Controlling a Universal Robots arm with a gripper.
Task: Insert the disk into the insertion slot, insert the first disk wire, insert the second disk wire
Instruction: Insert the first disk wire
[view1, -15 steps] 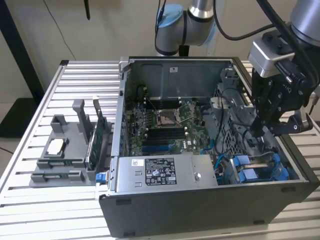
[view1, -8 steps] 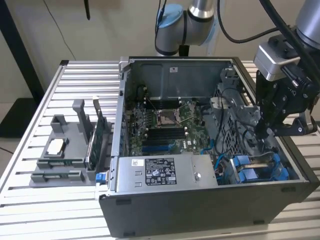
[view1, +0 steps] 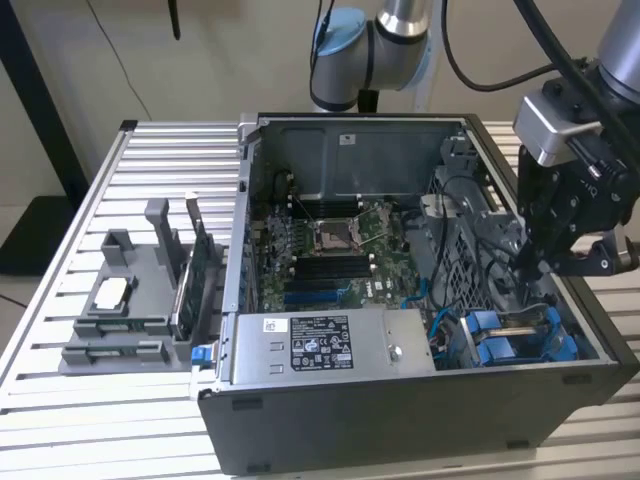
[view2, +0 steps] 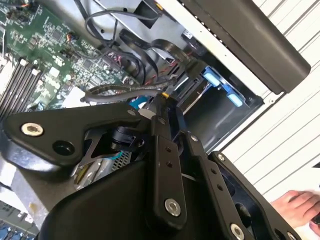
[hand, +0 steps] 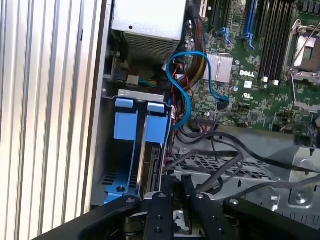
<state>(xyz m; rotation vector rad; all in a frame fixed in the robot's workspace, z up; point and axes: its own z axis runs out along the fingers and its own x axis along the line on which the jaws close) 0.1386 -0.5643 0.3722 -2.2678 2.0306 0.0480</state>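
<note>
- An open dark grey metal computer case (view1: 400, 420) fills the centre and right of the exterior view. Ribbed aluminium table (view1: 60, 420) lies along its left.
- One black two-fingered gripper (view1: 528, 262) hangs inside the case's right edge, hemmed in by black cables (hand: 215, 165). Its fingers (view2: 161, 130) are drawn together; whether they pinch anything cannot be told.
- One silver-grey disk in a bright blue plastic carrier frame (hand: 155, 130) sits in the metal insertion slot (hand: 131, 95), in the case's lower right corner, near the gripper.
- Two blue carriers stand side by side; the second blue carrier (hand: 125, 125) is nearer the case wall.
- One grey labelled power-supply box (view1: 330, 345).
</note>
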